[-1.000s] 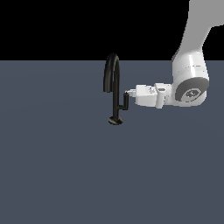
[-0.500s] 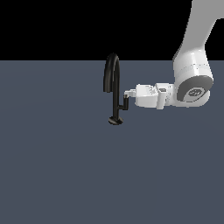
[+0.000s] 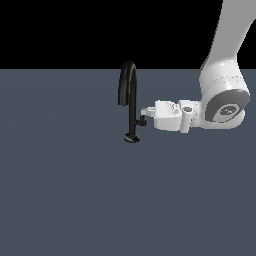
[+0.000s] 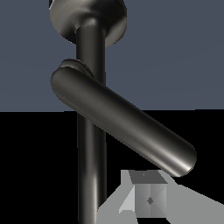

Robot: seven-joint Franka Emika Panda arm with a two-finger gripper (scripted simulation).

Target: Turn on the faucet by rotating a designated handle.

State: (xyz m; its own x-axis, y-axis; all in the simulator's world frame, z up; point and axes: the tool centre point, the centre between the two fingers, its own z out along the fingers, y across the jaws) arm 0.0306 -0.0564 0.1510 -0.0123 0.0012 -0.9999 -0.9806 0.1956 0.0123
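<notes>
The black faucet (image 3: pixel 131 102) stands on the grey surface, with its arched spout on top and its disc base (image 3: pixel 132 138) below. Its short handle (image 3: pixel 141 120) sticks off the stem toward the exterior view's right. My gripper (image 3: pixel 146 112) reaches in level from that side, shut, with its tips touching the handle and nothing held between them. In the wrist view the handle (image 4: pixel 127 127) is a thick dark bar lying slanted across the stem (image 4: pixel 91 166). My fingertips (image 4: pixel 146 197) show as one pale block just beside the bar's free end. The base (image 4: pixel 87 17) shows beyond it.
The flat grey surface (image 3: pixel 65 190) spreads all around the faucet. My white arm (image 3: pixel 222 100) comes down from the exterior view's upper right. Nothing else stands on the surface.
My wrist and gripper have sunk a little and shifted slightly to the exterior view's right. The handle's bar looks shorter and lower, as if turned a little. The faucet itself has not moved.
</notes>
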